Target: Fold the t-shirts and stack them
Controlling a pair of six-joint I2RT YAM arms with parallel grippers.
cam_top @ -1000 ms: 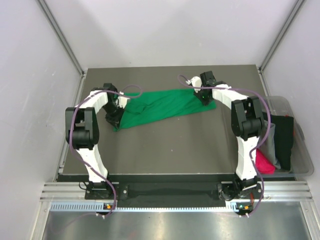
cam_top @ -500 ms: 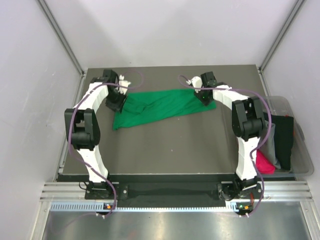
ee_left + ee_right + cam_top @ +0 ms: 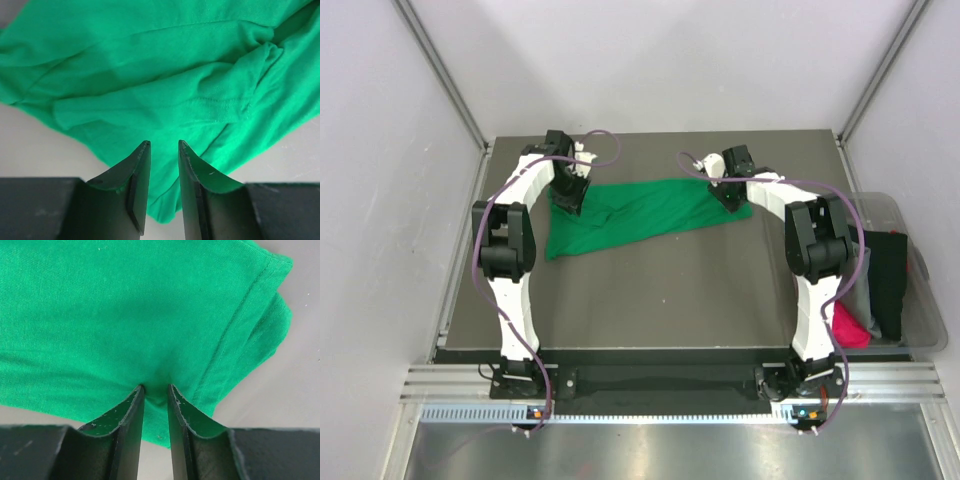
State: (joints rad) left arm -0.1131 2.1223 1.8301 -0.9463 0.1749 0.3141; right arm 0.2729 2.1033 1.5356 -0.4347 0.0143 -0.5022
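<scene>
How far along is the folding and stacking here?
Done: nothing; no folded stack shows. In hand: green t-shirt lies rumpled, right fingers part open on its end, left fingers open over the other end. Left: fold it, then the shirts in the bin.

light: bright, even, diffuse | shadows: faint, soft | glare: mild on metal panel (image 3: 640, 450) | focus: sharp

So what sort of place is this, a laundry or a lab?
Most likely a robot test cell, not a laundry: plain white walls box in a dark table, a left arm and right arm are bolted to its near edge, and one green t-shirt lies on it.
</scene>
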